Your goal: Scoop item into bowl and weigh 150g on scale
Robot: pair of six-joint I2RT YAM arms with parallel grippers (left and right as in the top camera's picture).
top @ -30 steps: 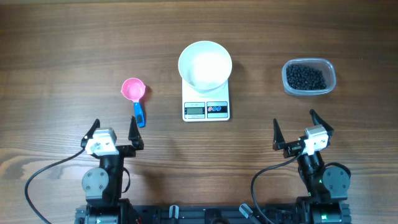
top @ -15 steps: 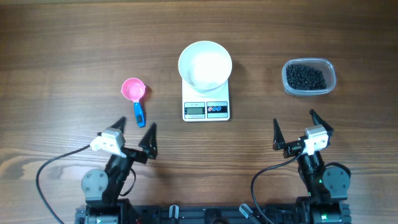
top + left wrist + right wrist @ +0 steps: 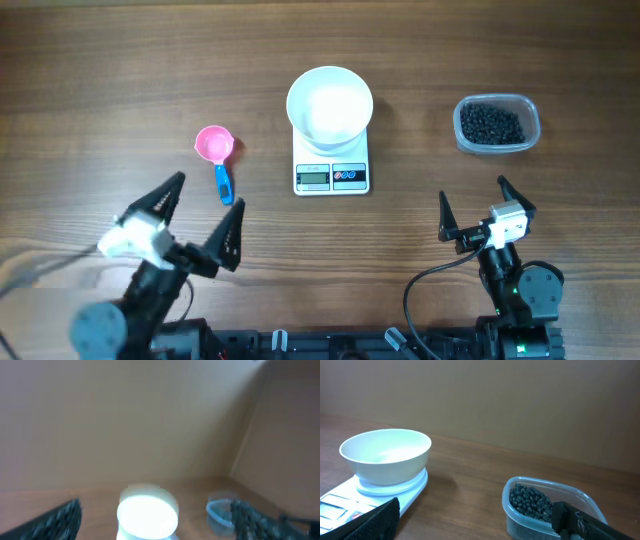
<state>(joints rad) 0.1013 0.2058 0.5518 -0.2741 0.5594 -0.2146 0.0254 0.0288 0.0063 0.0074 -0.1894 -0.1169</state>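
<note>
Wood-grain tabletop (image 3: 100,80) carries all task equipment, as the overhead view shows. Locate the bowl (image 3: 329,103) at the centre: it sits on the scale (image 3: 331,176), covering the platform, and it appears empty. The scale display is too small to read. Locate the item (image 3: 490,124) on the right, held in a clear plastic container (image 3: 497,146) well apart from the scale. Locate the pink scoop (image 3: 213,146) on the left, lying flat with its blue handle (image 3: 225,185) pointing toward the robot.

Check the left gripper (image 3: 209,190). Its jaws stand wide apart and hold nothing. It is angled toward the scoop, with one fingertip just beside the end of the handle. The left wrist view is blurred and confirms only the bowl and container ahead. Check the right gripper (image 3: 472,189). Its jaws are also spread and empty, and it is parked near the robot base, facing the container.

Judge the step in hand as the approach to the scoop; no scooping has begun. The next move calls for you to centre the left jaws across the blue handle, descend, and close firmly. Keep the scoop cup level when lifting. Expect a long carry across the scale to reach the container.
</note>
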